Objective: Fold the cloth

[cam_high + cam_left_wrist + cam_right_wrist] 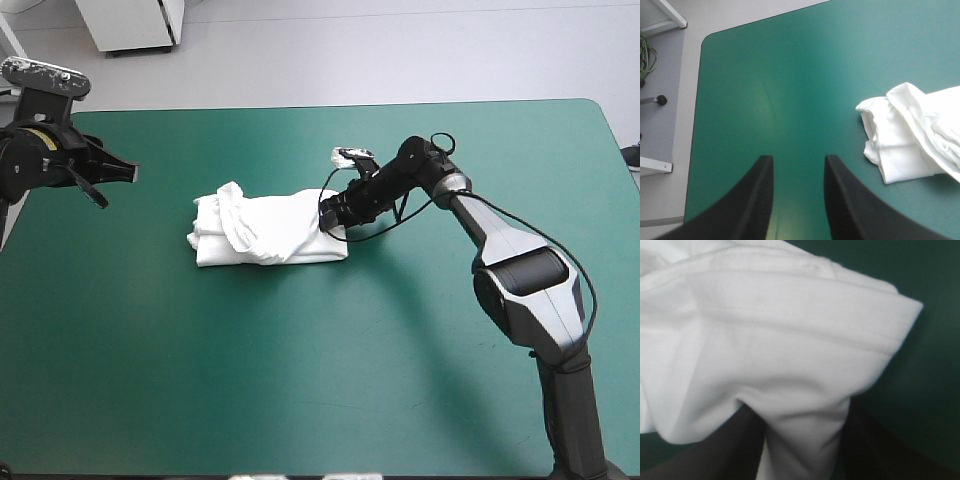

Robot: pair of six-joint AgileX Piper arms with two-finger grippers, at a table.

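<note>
The white T-shirt (270, 230) lies as a folded bundle on the teal-green cover, near the table's middle, with loose rumpled layers at its left end. My right gripper (332, 216) is at the bundle's right end, closing on the T-shirt. In the right wrist view a fold of the T-shirt (780, 340) runs down between the black fingers (735, 445). My left gripper (115, 186) hovers open and empty far to the left of the bundle. In the left wrist view the left gripper (798, 160) points at bare cover, and the T-shirt (910, 140) lies off to one side.
Bare teal-green cover (300, 370) surrounds the bundle on every side. The table's rounded corner (705, 40) shows ahead of the left gripper, with floor beyond it.
</note>
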